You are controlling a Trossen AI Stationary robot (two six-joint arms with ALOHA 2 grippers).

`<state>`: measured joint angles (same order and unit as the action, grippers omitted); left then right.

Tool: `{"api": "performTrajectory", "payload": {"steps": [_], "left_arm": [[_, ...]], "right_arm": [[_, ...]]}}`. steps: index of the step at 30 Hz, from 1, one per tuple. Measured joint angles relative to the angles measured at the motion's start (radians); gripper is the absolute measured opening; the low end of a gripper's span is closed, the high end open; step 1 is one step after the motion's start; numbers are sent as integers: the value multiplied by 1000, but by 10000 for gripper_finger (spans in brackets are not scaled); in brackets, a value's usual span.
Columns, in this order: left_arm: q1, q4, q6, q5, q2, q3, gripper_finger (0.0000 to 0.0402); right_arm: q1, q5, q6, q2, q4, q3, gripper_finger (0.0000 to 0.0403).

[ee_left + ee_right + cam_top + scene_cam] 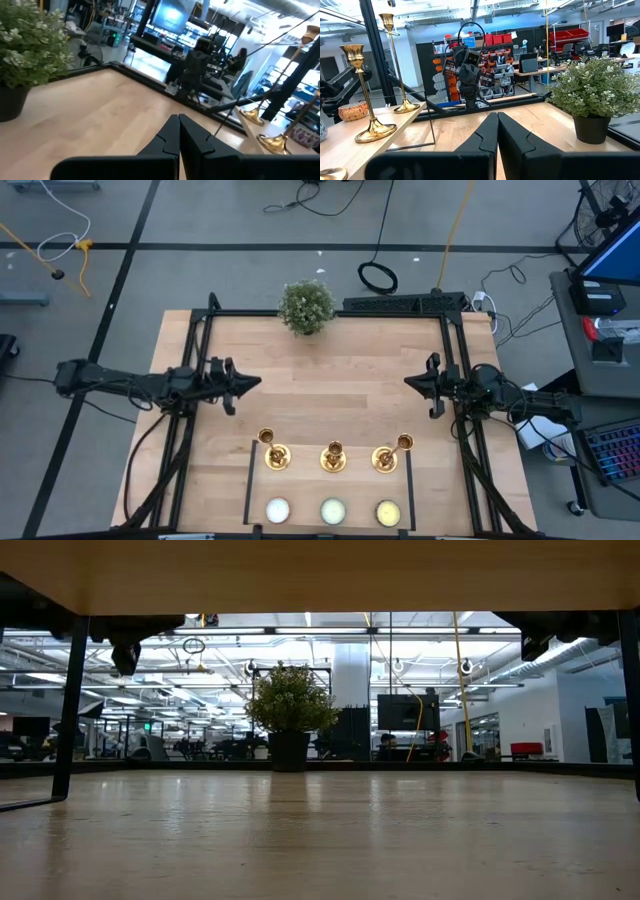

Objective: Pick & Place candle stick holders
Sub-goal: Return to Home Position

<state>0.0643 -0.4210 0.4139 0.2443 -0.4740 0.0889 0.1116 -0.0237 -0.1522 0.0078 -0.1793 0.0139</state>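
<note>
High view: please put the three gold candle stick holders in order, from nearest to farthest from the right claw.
From the right claw, shut, above the table's right side:
1. Right candle stick holder, right end of the row.
2. Middle candle stick holder, centre of the row.
3. Left candle stick holder, far end, at the picture's left.

Grey floor [200, 220], bright ceiling lights [300, 630]

Potted plant [306, 307], three tealight candles [333, 511]
</note>
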Motion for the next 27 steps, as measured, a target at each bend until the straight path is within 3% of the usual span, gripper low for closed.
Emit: {"api": "performTrajectory", "payload": {"steps": [8,27], "left_arm": [[18,-135,-132,0,0,-64,2],[27,-5,-19,-20,-1,-74,8]], "right_arm": [[0,0,0,0,0,0,4],[0,0,0,0,0,0,4]]}}
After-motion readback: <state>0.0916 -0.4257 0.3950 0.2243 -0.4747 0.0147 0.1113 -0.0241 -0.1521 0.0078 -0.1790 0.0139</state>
